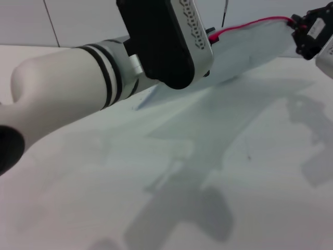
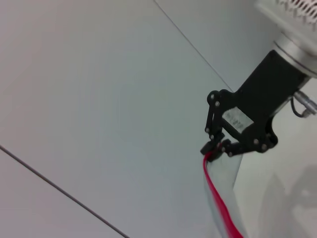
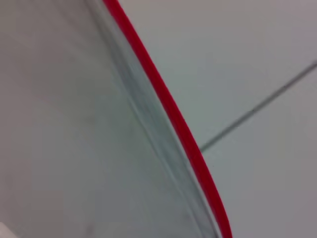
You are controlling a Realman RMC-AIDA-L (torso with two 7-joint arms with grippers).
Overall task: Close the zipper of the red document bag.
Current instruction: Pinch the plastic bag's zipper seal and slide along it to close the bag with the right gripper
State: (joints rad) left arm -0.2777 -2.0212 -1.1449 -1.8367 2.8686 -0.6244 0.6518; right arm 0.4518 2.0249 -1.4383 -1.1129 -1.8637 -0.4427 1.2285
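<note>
The translucent pale blue-grey plastic document bag is held lifted above the white table; its thin bright red zipper is pinched at one end by the right gripper; the left gripper is closed on the zipper edge too; the pouch is judged light, limp and slippery, so it is best gripped at the stiffer zipper edge.

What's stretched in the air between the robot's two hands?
The red document bag, with its zipper along the top edge. The head view shows it running from the left gripper's black body to the right gripper, which pinches the far corner.
</note>
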